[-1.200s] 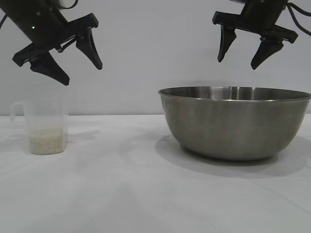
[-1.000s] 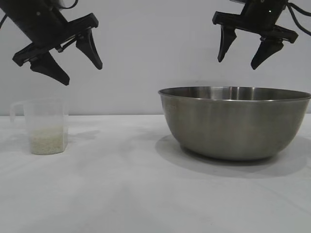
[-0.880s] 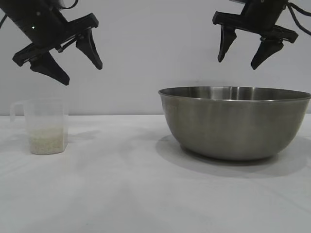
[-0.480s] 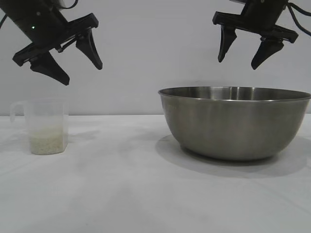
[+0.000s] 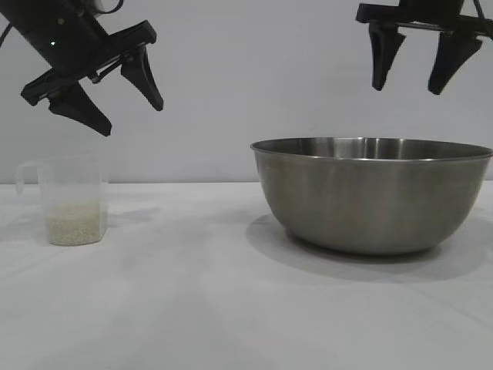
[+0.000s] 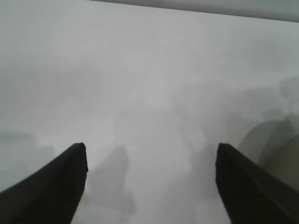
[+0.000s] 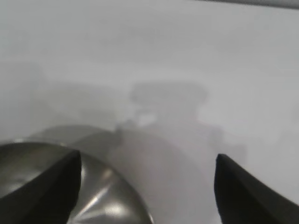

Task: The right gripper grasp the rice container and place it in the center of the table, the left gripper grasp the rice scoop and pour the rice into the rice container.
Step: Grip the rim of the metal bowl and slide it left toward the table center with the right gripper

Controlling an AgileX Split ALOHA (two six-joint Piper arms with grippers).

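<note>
The rice container (image 5: 373,193), a large steel bowl, stands on the white table (image 5: 192,301) at the right; its rim shows in the right wrist view (image 7: 93,186). The rice scoop (image 5: 69,200), a clear plastic cup with a loop handle, stands at the left with rice (image 5: 75,223) in its lower part. My right gripper (image 5: 408,86) hangs open and empty high above the bowl. My left gripper (image 5: 132,117) hangs open and empty above and slightly right of the scoop. The scoop is out of the left wrist view.
A pale grey wall (image 5: 246,77) backs the table. Bare tabletop lies between the scoop and the bowl and in front of both. The bowl's right side reaches the exterior view's right edge.
My right gripper has moved to the right and slightly up above the bowl, and now hangs more level. The left gripper, scoop and bowl have not moved.
</note>
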